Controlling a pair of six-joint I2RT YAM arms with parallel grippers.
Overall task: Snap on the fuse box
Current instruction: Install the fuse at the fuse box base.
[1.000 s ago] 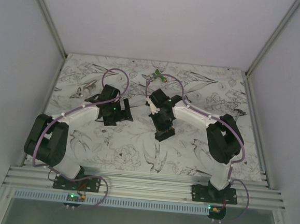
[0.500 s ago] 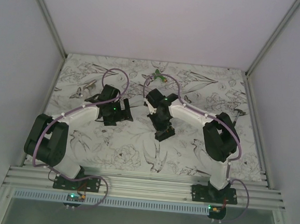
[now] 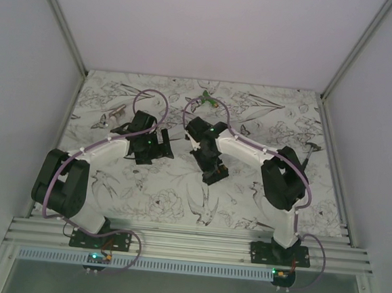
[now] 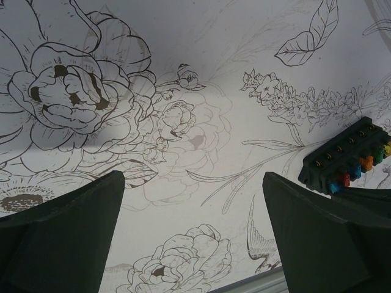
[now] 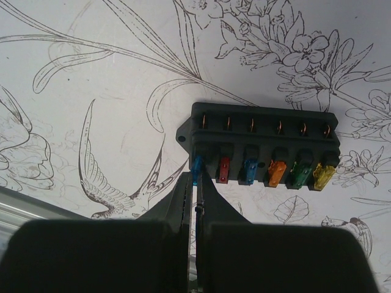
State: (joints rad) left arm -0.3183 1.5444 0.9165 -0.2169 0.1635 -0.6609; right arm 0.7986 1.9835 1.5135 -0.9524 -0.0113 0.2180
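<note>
Two-arm rig at the seating stage of the fuse box task. The fuse box lies flat on the table near its middle, directly beneath the right arm's wrist. Its row of six coloured fuses faces the near edge. From left to right in the right wrist view they are blue, red, blue, orange, green and yellow.

The right gripper points down at the left end of that row. Its jaws are together but for a thin slit, and its tips meet the end blue fuse. Whether the fuse is pinched in the slit or only touched cannot be told. Closed jaws give a narrow, stiff tip, which suits pressing on one slot without disturbing the red fuse just beside it.

The left gripper hangs over bare table to the left of the box. Its jaws are wide apart and hold nothing. The box shows at the right edge of the left wrist view, apart from both fingers. This placement reads as a standby position, close enough to steady the box if a push slides it.

Judged from the seated row, the work is well along. The likely risk is the unclamped box skating under an off-centre press.
</note>
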